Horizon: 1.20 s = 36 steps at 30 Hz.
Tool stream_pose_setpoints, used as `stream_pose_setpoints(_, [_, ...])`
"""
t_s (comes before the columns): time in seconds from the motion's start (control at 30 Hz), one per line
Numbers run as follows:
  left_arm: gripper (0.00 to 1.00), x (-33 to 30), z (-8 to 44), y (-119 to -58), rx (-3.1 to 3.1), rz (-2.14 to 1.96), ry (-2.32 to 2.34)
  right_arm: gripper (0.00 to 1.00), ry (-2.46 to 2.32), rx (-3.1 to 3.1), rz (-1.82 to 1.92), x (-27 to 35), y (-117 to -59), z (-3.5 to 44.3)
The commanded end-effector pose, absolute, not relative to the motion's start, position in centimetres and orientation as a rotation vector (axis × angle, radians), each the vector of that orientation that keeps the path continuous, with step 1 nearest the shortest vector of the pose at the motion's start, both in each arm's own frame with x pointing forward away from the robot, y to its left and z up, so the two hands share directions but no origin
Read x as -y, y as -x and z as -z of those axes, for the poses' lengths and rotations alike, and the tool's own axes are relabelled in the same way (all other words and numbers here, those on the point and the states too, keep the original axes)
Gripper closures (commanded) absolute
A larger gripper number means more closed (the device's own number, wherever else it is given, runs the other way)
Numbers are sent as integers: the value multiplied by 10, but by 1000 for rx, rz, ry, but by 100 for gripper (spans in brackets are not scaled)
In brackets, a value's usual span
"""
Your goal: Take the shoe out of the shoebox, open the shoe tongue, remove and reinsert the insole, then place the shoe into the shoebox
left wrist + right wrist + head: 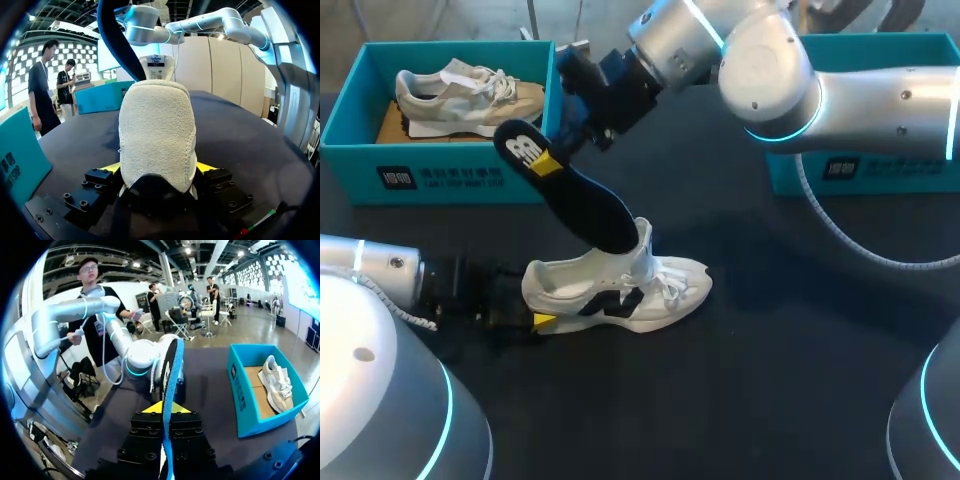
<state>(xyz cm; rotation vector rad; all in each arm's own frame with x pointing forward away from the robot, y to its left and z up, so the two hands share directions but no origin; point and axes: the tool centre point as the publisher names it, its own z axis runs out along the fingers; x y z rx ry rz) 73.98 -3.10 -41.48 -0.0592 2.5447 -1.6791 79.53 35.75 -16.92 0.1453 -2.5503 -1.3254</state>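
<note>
A white shoe (pixel 620 290) lies on its sole in the middle of the black table, toe to the right. My left gripper (pixel 548 315) holds its heel; in the left wrist view both yellow fingers (pixel 111 168) press the heel (pixel 156 135) from either side. A dark insole (pixel 575 195) slants up above the shoe's opening, its front end outside the shoe. My right gripper (pixel 548 162) is shut on the raised heel end. In the right wrist view the insole (pixel 171 375) runs edge-on between that gripper's fingers.
A teal shoebox (pixel 440 185) stands at the back left with a beige shoe (pixel 470 95) inside. Another teal box (pixel 865 170) sits at the back right under my right arm. Bare black tabletop (pixel 740 400) lies in front of the shoe.
</note>
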Motion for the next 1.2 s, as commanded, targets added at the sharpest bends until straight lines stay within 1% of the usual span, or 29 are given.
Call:
stream_pose_setpoints(0.03, [100,29,418,-739,-2544,1677,58,100,-126,2534,1420,-352,-793,159])
stream_pose_setpoints(0.5, [100,29,418,-739,-2544,1677,58,100,-136,2347,1563,-350,-807,95])
stream_pose_setpoints(1.0, [100,29,418,-739,-2544,1677,58,100,-215,2086,1636,-324,-795,19])
stream_pose_setpoints(1.2, [100,29,418,-739,-2544,1677,58,100,-215,2086,1636,-324,-795,19])
